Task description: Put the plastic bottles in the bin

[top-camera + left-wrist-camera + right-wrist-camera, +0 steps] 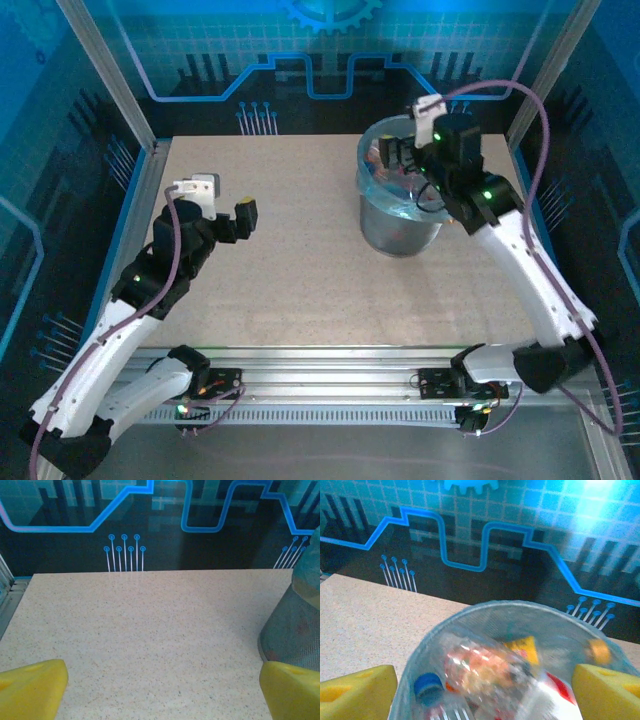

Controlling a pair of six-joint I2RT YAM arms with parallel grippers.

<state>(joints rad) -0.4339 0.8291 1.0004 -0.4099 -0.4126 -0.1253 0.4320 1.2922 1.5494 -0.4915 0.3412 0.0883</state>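
Note:
The bin (392,228) stands at the back right of the table, grey with a light-blue liner. My right gripper (396,157) hovers over its mouth, open. In the right wrist view its yellow fingertips (354,696) stand wide apart above the bin (520,608). A motion-blurred plastic bottle (485,670) with a reddish-orange label lies between and below them, untouched by either finger. More plastic bottles lie in the bin: a blue cap (427,687), an orange cap (598,651) and a yellow label (524,648). My left gripper (236,207) is open over the left of the table, holding nothing.
The speckled beige table (150,630) lies bare ahead of my left gripper (160,692), with the bin's grey wall (292,630) at the right. A metal frame post (120,90) and blue patterned walls close the workspace. An aluminium rail (330,385) runs along the near edge.

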